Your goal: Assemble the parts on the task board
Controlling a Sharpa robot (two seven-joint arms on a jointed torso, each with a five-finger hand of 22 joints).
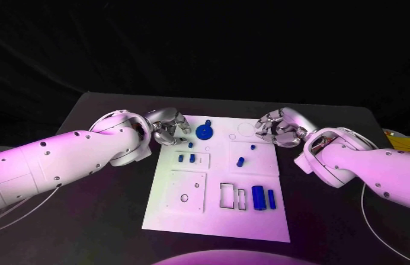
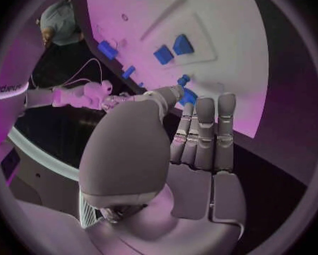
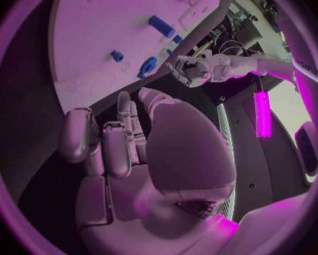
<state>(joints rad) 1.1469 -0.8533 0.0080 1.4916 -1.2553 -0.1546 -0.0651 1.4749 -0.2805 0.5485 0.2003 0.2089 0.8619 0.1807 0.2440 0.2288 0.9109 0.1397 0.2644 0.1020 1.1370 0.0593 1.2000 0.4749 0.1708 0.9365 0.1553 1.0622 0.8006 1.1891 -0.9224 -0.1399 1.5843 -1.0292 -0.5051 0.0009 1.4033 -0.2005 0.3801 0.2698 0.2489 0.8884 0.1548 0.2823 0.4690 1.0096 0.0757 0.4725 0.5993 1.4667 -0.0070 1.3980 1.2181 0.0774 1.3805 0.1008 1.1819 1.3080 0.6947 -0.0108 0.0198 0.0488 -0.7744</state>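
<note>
Board [image 1: 192, 214]: you are looking at a white plate lying flat mid-table, its long side running away from the robot.
Table [image 1: 102, 217]: black surface, carrying the board.
Disc [image 1: 204, 131]: a round blue part is sitting near the board's far edge, just beside the left hand's fingertips; you cannot tell whether they are touching it.
Small pegs [image 1: 181, 157]: two short blue parts are standing in the left-centre panel, close together.
Centre part [image 1: 241, 161]: a small blue piece is standing upright near the board's middle; another blue speck [image 1: 252, 148] is sitting just beyond it.
Blocks [image 1: 258, 197]: two long blue pieces are lying side by side in the near right section, beside an open rectangular frame.
Left hand [image 1: 171, 127]: you are seeing it hovering at the board's far left corner, fingers curling inward. In the left wrist view the hand [image 2: 194, 136] is showing its fingers lying straight and together, thumb reaching toward a blue part [image 2: 186, 93] at the tips; whether it is grasping that part cannot be told.
Right hand [image 1: 278, 127]: it is hanging over the board's far right corner, fingers loosely bent and apart, grasping nothing. The right wrist view is showing the hand [image 3: 124, 141] with fingers released.
</note>
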